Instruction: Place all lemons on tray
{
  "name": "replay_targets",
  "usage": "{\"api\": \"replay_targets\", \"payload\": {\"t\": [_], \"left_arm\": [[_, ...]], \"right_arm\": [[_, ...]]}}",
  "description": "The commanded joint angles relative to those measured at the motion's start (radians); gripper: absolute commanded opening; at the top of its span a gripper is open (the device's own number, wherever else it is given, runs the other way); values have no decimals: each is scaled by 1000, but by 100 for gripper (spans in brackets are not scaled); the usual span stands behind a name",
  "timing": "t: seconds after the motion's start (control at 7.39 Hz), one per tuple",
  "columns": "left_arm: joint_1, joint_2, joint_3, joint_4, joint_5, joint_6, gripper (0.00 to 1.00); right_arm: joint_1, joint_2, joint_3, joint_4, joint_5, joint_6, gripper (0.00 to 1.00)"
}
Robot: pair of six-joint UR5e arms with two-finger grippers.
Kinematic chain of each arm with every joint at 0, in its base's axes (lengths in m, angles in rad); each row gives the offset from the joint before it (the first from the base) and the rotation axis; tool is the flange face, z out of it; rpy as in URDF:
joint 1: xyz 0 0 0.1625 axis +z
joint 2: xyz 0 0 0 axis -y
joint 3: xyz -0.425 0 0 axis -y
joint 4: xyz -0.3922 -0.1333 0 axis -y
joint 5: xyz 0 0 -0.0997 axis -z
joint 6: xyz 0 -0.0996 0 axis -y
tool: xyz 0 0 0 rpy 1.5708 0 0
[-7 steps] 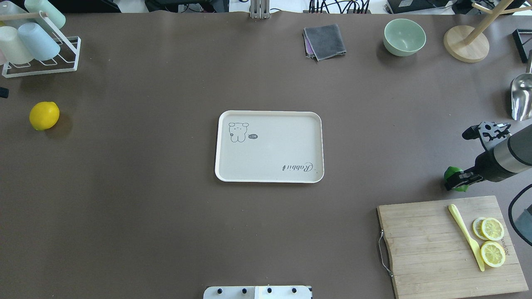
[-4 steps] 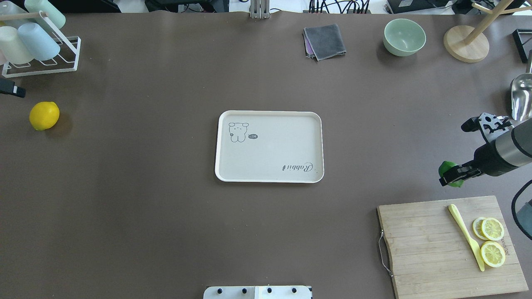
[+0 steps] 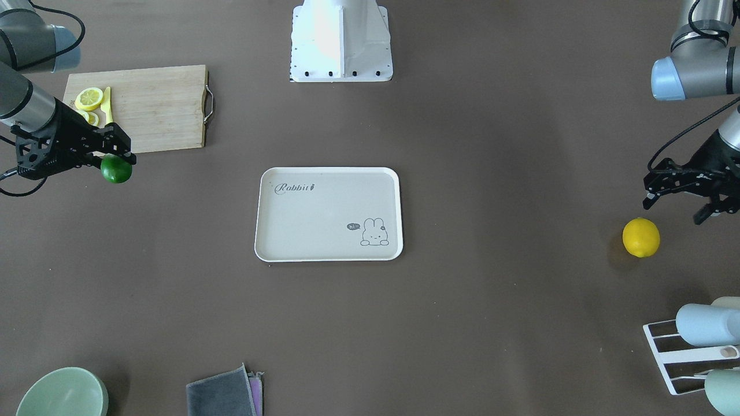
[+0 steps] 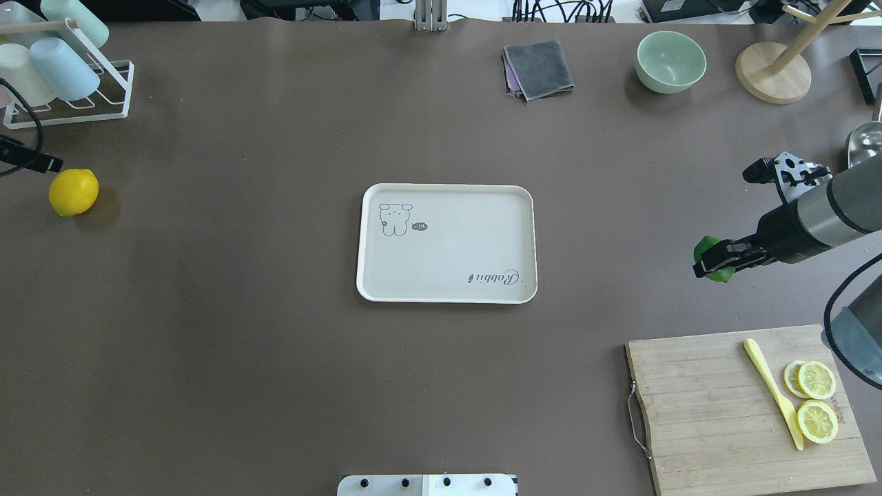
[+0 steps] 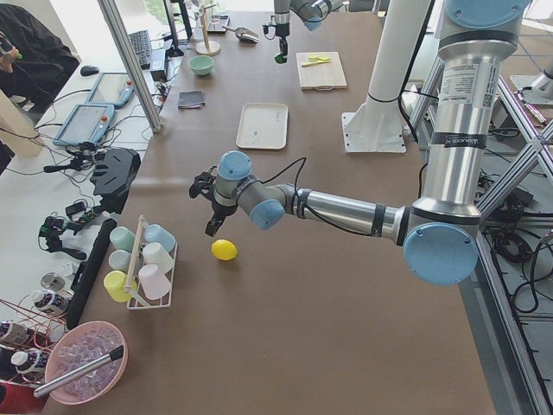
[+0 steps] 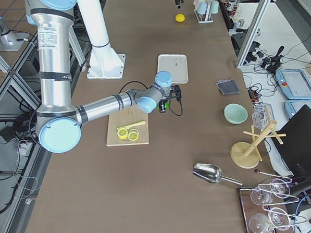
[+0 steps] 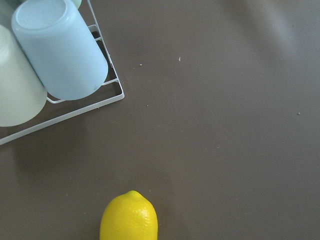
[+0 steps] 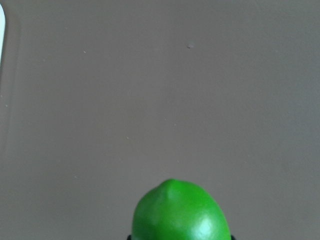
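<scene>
The beige Rabbit tray (image 4: 455, 241) lies at the table's middle and has nothing on it; it also shows in the front view (image 3: 324, 219). My right gripper (image 4: 713, 264) is shut on the dark green lemon (image 4: 708, 246) and holds it above the table, to the tray's right; the lemon also shows in the front view (image 3: 117, 170) and fills the bottom of the right wrist view (image 8: 177, 212). The yellow lemon (image 4: 73, 192) rests on the table at the far left. My left gripper (image 3: 673, 211) is open and hovers just beside the yellow lemon (image 3: 640, 237), not touching it.
A wooden cutting board (image 4: 703, 406) with lemon slices (image 4: 816, 399) and a yellow toy knife (image 4: 772, 393) lies at the front right. A white cup rack (image 4: 65, 76) stands close behind the yellow lemon. A green bowl (image 4: 670, 60), a grey cloth (image 4: 539, 67) and a metal scoop (image 4: 861, 138) lie further back.
My right gripper has carried the green lemon leftward toward the tray and away from the cutting board. My left gripper has come in from the table's left edge toward the yellow lemon.
</scene>
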State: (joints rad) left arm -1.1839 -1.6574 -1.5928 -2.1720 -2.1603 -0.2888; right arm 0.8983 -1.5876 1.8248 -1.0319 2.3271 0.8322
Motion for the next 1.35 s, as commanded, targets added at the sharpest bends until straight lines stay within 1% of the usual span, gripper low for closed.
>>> {"api": "replay_targets", "payload": {"t": [0.0, 0.14, 0.41, 0.54, 0.68, 0.81, 0.95, 1.22], "left_arm": [[1, -28, 147, -129, 8, 77, 98], [1, -42, 227, -229, 8, 67, 98], [4, -54, 238, -236, 8, 24, 98], [9, -65, 241, -235, 4, -5, 98], [23, -83, 260, -235, 3, -12, 98], [27, -111, 299, -236, 3, -13, 98], [32, -120, 312, -242, 3, -51, 98], [38, -120, 306, -244, -7, -107, 98]], "right_arm": [[-5, 114, -1, -46, -6, 109, 0], [-22, 161, 1, -62, -20, 163, 0], [-79, 222, -8, -79, -78, 211, 0], [-82, 239, -9, -106, -89, 211, 0], [-93, 245, -12, -111, -100, 212, 0], [-102, 270, -27, -112, -112, 214, 0], [-117, 290, -39, -112, -133, 237, 0], [-118, 305, -41, -114, -135, 245, 0]]}}
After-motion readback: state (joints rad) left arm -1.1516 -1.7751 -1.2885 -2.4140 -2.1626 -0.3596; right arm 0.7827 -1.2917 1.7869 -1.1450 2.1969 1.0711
